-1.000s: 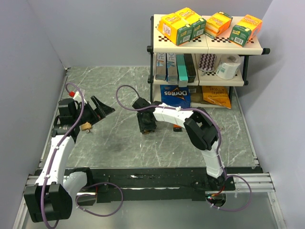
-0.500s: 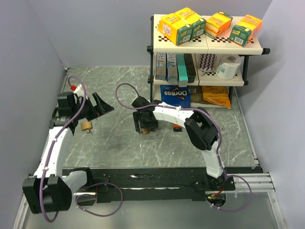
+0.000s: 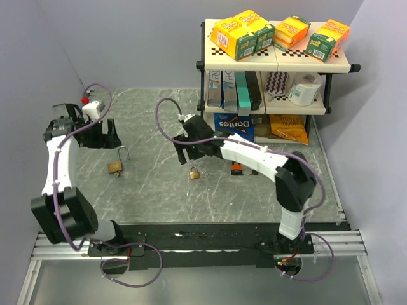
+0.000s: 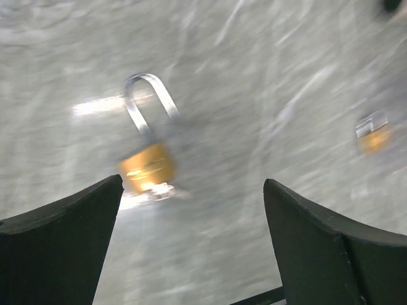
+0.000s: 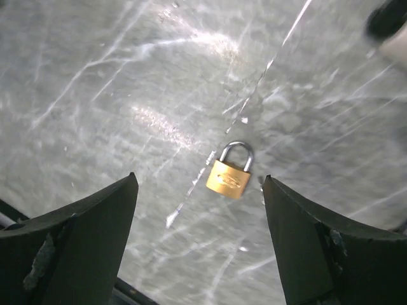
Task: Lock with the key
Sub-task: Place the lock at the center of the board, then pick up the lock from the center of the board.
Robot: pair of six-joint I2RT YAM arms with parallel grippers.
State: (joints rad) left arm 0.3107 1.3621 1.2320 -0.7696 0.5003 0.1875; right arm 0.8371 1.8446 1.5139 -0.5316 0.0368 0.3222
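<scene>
padlock, the small brass one, lies flat on the marbled tabletop near the middle, shackle looks shut. right pincer hangs above it, released, jaws wide, touching nothing. a 2nd padlock w/ a long shackle lies well off to the left. the left pincer is over that one, released too and holding nothing; its wrist view is blurred. small dark-and-orange item sits just right of the small padlock, in front of the shelf rack. can't tell if it's the key.
</scene>
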